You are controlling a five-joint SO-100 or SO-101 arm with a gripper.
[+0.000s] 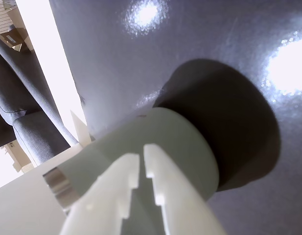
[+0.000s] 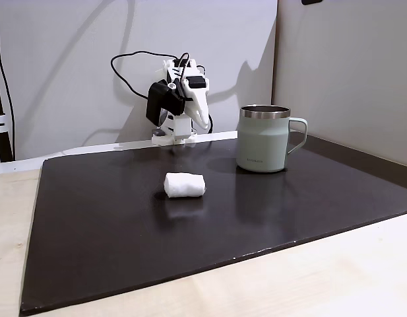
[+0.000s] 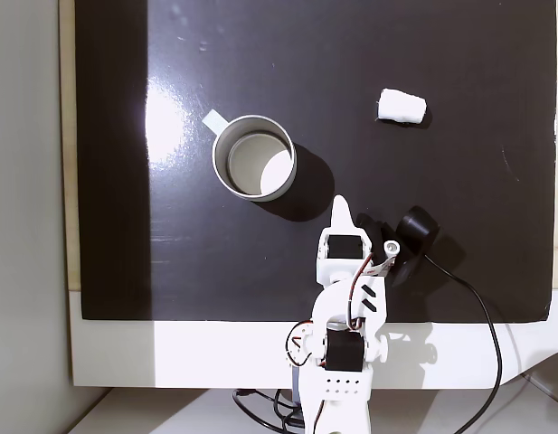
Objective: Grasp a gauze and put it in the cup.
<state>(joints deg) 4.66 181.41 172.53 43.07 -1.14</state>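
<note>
Office: partition walls (image 2: 342, 66), chair (image 1: 23, 98).

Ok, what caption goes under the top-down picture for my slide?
Robot arm folded at the mat's edge, gripper near the empty cup, gauze lying apart on the dark mat.

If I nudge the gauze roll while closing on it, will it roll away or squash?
The gauze lies on its side on the glossy dark mat, so it would probably roll or slide if bumped across its length. It looks soft and fuzzy, so it likely compresses under the fingers rather than slipping out. It is probably very light. The gripper is folded back near the base.
</note>
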